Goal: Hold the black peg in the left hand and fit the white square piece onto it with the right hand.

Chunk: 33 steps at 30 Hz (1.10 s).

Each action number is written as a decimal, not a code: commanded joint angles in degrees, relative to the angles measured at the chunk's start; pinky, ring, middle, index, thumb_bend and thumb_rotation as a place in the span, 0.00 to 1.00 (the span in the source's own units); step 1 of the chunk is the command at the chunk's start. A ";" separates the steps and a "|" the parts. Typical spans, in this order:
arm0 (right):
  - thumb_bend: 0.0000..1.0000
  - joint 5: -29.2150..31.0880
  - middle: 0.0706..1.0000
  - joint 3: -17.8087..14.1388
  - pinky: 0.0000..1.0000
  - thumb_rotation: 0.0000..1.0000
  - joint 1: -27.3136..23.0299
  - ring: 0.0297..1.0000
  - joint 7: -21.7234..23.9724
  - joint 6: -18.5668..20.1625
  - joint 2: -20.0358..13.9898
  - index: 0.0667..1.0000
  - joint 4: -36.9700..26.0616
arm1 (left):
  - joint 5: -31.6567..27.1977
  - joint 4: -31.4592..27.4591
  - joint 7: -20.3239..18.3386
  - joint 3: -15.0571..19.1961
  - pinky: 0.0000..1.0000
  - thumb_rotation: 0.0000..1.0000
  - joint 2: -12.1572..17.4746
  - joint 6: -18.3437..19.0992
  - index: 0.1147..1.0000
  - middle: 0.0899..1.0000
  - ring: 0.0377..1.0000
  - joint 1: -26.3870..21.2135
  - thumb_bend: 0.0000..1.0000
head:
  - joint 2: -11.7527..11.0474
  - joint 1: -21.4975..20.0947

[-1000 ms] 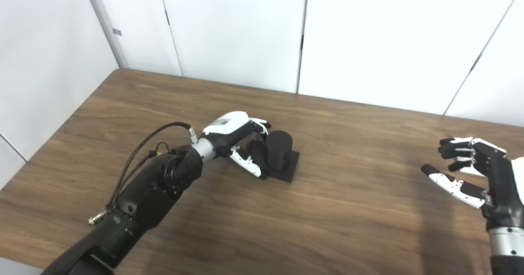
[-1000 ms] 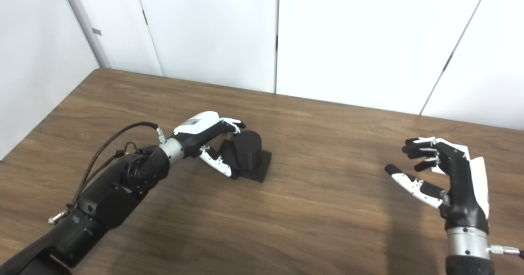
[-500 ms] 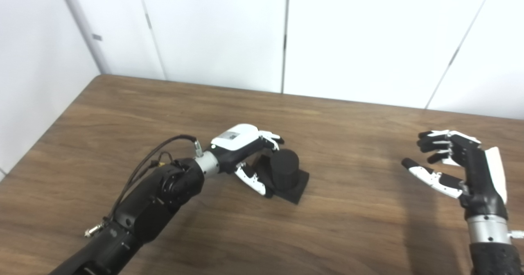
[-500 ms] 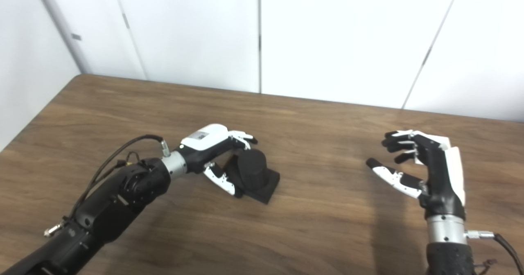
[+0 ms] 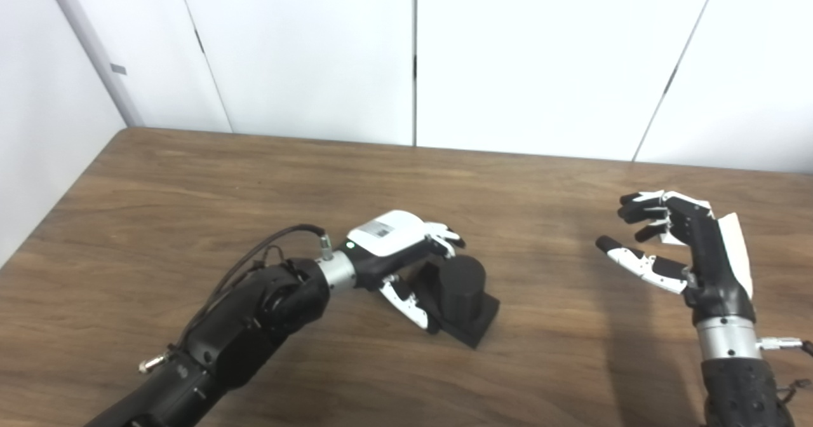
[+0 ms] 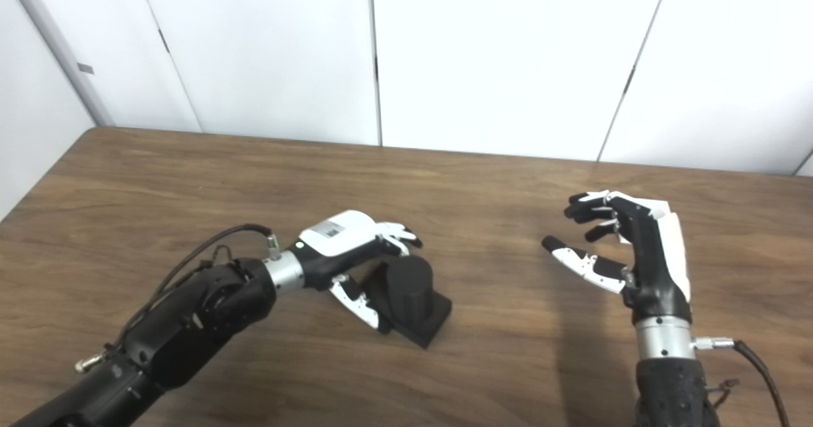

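— Mostly the head moved: over the last second the whole picture swung, so the desk (image 5: 190,179) edge and wall panels slid across both views. Against the desk grain the peg (image 5: 462,290) shifted clearly right and toward the front, along with the left hand. What did the left hand (image 5: 397,258) have?

— It lay at the peg's left side, fingers (image 5: 444,239) reaching over the back of the black cylinder and the thumb (image 5: 406,303) low against the front of its square base. It cupped the peg, and the peg moved and turned along with it, so I judged the grasp already made.

— And on the right?

— The right hand (image 6: 635,249) hovered well apart from the peg, above the desk, fingers curled but spread from the thumb, holding nothing.

— The white square piece?

— It showed partly in both views, behind the right hand.

— What could have gone wrong from there?

— Holding on with the thumb that low could have tipped or skidded the peg, since the base is wide and the cylinder smooth. A slanted hold would then make the fitting jam. And the right hand had nothing to fit yet; reaching for a partly hidden piece risked a miss.
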 commanded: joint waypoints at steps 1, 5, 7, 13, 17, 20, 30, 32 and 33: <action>0.50 -0.11 0.62 -0.15 0.44 0.13 -1.69 0.57 -0.84 -1.80 0.09 0.46 -2.09 | 5.38 1.06 -5.61 -4.49 0.83 0.07 0.22 -0.36 0.42 0.89 0.93 1.89 0.52 | 0.05 -0.09; 0.50 -0.50 0.62 0.06 0.44 0.13 -1.72 0.56 -0.89 -1.75 0.36 0.46 -2.65 | 6.39 1.38 -5.27 -5.30 0.85 0.07 1.16 -0.81 0.42 0.89 0.93 1.36 0.52 | -0.38 -4.20; 0.50 -0.86 0.63 0.18 0.44 0.13 -1.90 0.56 -0.89 -1.65 0.45 0.46 -2.97 | 6.60 1.63 -4.79 -5.44 0.85 0.07 1.66 -1.43 0.42 0.88 0.93 1.24 0.52 | -0.50 -5.39; 0.50 -2.19 0.64 0.48 0.46 0.14 -5.52 0.57 4.84 3.00 -4.33 0.46 -5.26 | 7.24 2.84 -2.88 -5.18 0.86 0.07 3.03 -3.32 0.42 0.87 0.92 1.30 0.52 | -1.85 -10.30; 0.57 -2.84 0.70 1.56 0.51 0.12 -8.86 0.63 11.80 7.44 -10.30 0.58 -7.03 | 7.21 3.69 -1.71 -5.00 0.86 0.07 3.54 -4.64 0.42 0.87 0.91 1.57 0.52 | -3.23 -13.56; 0.66 -3.37 0.73 2.28 0.53 0.12 -11.76 0.66 15.72 9.87 -14.78 0.71 -7.09 | 7.04 3.83 -1.43 -4.82 0.86 0.07 3.84 -5.03 0.42 0.86 0.91 1.92 0.52 | -4.09 -15.13; 0.83 -19.25 0.85 11.43 0.64 0.08 -21.62 0.80 31.10 15.03 -29.89 0.82 -2.72 | 7.18 5.07 0.40 -4.64 0.86 0.07 4.80 -6.96 0.42 0.86 0.89 3.14 0.52 | -8.16 -20.15; 0.84 -21.91 0.86 13.11 0.66 0.08 -23.43 0.81 33.00 15.03 -30.92 0.83 -0.65 | 7.05 5.51 1.11 -4.53 0.84 0.06 4.82 -7.57 0.42 0.85 0.87 3.33 0.52 | -8.53 -20.46; 0.84 -22.80 0.86 13.91 0.67 0.08 -24.41 0.82 33.97 14.65 -31.43 0.83 0.68 | 6.92 5.44 1.06 -4.51 0.83 0.06 4.86 -7.54 0.42 0.85 0.87 3.48 0.52 | -8.86 -20.71</action>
